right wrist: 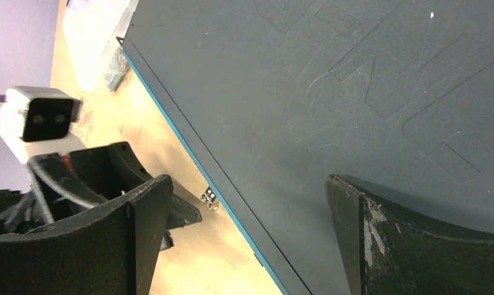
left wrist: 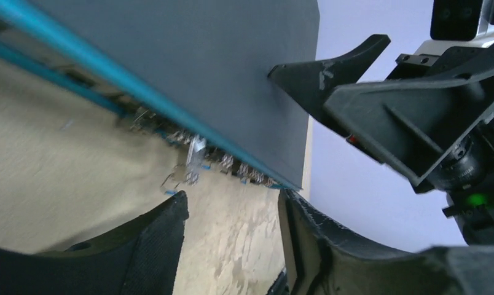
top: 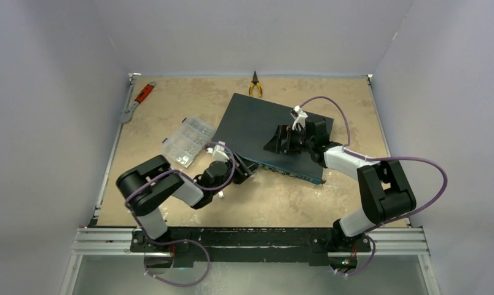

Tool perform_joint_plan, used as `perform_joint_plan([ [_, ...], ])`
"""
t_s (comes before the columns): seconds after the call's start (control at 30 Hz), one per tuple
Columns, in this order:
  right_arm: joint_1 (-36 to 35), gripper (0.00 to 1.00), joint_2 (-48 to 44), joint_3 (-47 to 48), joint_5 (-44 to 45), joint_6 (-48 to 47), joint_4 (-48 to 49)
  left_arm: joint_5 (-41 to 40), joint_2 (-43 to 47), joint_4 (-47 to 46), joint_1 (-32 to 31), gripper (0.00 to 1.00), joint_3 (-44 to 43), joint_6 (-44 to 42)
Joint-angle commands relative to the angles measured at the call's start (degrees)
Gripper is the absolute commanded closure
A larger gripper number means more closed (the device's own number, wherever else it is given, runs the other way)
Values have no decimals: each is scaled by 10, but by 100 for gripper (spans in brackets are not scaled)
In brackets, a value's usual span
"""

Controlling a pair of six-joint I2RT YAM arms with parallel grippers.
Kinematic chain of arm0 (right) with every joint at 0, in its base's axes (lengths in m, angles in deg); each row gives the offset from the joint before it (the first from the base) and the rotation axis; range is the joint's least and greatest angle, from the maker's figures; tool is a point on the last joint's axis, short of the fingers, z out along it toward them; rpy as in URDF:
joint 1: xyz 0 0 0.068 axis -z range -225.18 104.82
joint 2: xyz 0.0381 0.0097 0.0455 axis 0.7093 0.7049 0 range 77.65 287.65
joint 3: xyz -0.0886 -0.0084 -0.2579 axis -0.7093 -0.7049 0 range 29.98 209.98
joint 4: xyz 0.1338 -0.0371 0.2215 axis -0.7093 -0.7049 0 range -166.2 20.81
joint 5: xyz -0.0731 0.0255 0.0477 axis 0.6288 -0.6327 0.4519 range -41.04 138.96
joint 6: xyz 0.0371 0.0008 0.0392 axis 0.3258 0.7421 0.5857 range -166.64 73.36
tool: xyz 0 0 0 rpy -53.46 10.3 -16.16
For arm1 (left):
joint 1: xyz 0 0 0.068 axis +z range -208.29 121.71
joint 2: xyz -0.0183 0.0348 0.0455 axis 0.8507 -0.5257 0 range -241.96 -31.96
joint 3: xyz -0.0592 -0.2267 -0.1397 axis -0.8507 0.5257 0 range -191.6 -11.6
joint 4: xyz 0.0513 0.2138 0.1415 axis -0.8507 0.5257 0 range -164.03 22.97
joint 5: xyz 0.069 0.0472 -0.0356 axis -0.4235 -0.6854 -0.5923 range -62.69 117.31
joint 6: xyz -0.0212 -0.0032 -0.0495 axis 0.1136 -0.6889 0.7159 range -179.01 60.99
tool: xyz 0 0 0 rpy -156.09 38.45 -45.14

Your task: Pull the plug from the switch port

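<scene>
- Well, the switch (top: 275,126) lies flat on the table (top: 171,203), turned at an angle, with its blue-edged row of ports facing the side where the arms are bolted.
- A small clear plug (left wrist: 196,153) sticks out from that port row; I cannot tell how deep it sits.
- The left gripper (left wrist: 232,196) is down low just in front of the switch's port face. Its fingers (left wrist: 152,246) are parted with nothing between them, and the plug is just beyond their tips, untouched.
- The right gripper (right wrist: 249,178) is over the switch's top panel near the port edge, with its fingers (right wrist: 380,246) spread wide and holding nothing. Whether the tips touch the panel I cannot tell.
- A clear plastic compartment box (top: 188,141) lies just beside the switch's left corner.
- Yellow-handled pliers (top: 255,86) lie just past the switch's far corner.
- A red-handled wrench (top: 139,98) lies well to the left of the switch.
</scene>
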Motion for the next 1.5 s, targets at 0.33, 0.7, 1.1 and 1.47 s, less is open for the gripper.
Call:
perform_joint_plan([
  [0.33, -3, 1, 14, -14, 17, -15, -72, -142, 71, 706, -20, 28, -309, -341],
  [0.7, -3, 1, 19, -15, 19, -13, -70, -148, 54, 718, -52, 46, -338, -404],
  [1.1, -3, 1, 21, -17, 20, -14, -70, -128, 15, 670, -55, 56, -369, -415],
  [1.47, -3, 1, 22, -17, 19, -15, -69, -125, 13, 666, -62, 89, -373, -411],
])
